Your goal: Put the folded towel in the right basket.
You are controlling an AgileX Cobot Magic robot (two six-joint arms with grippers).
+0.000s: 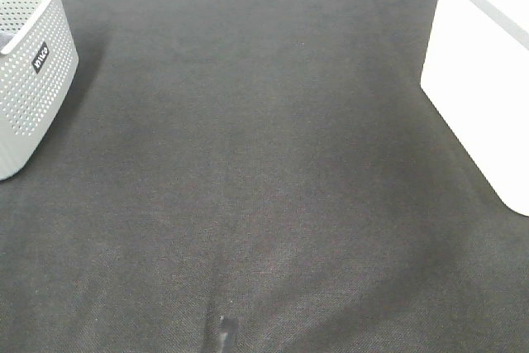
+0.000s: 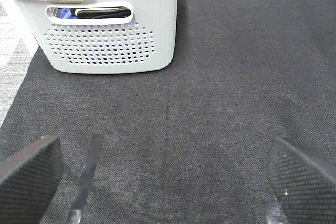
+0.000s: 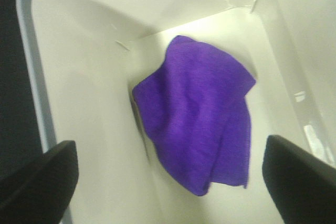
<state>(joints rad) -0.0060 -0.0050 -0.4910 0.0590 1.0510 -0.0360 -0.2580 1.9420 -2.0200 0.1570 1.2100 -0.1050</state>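
A purple folded towel (image 3: 202, 114) lies on the floor of the white right basket (image 3: 68, 40), seen in the right wrist view. That basket's wall (image 1: 479, 80) shows at the right edge of the exterior view; its inside is hidden there. My right gripper (image 3: 168, 182) is open above the basket, its fingers (image 3: 39, 182) well apart and clear of the towel. My left gripper (image 2: 168, 177) is open and empty over the dark cloth, short of the grey basket (image 2: 105, 40). Neither arm shows in the exterior view.
A grey perforated basket (image 1: 29, 64) stands at the far left on the dark cloth-covered table (image 1: 248, 163); dark and blue items show through its handle slot (image 2: 89, 12). A small grey tape strip (image 1: 223, 332) lies near the front edge.
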